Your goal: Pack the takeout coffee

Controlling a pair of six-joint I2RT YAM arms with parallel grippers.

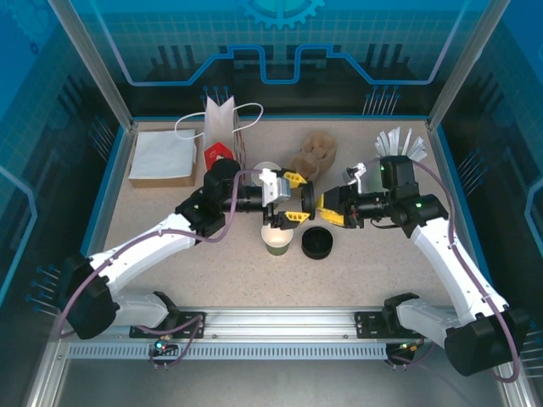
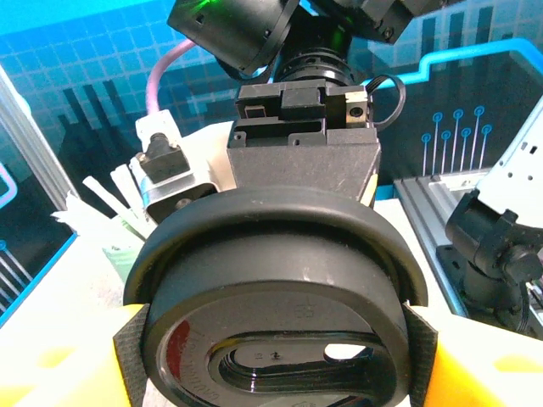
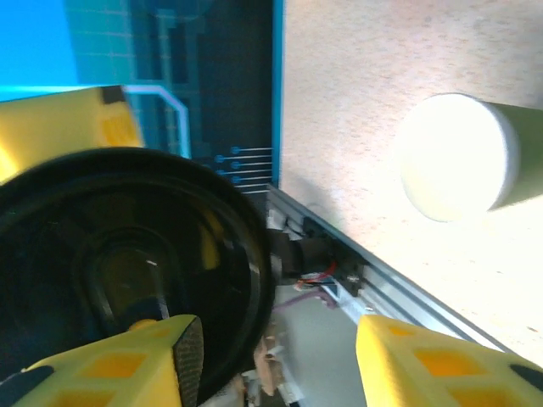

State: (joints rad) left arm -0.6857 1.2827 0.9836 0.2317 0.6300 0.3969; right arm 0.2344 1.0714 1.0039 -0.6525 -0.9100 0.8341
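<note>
The takeout coffee, a small green paper cup with a white rim, stands open on the table near the middle. It also appears as a bright cup off to the right. Just above and behind it my left gripper is shut on a black plastic lid, with its padded fingers against the rim on both sides. My right gripper faces it from the right. Its jaws are open, one finger lying in front of the lid and the other well apart.
A second black lid lies right of the green cup. At the back are a white paper bag, a box of napkins, a brown pulp carrier, another cup and a mint cup of white sticks.
</note>
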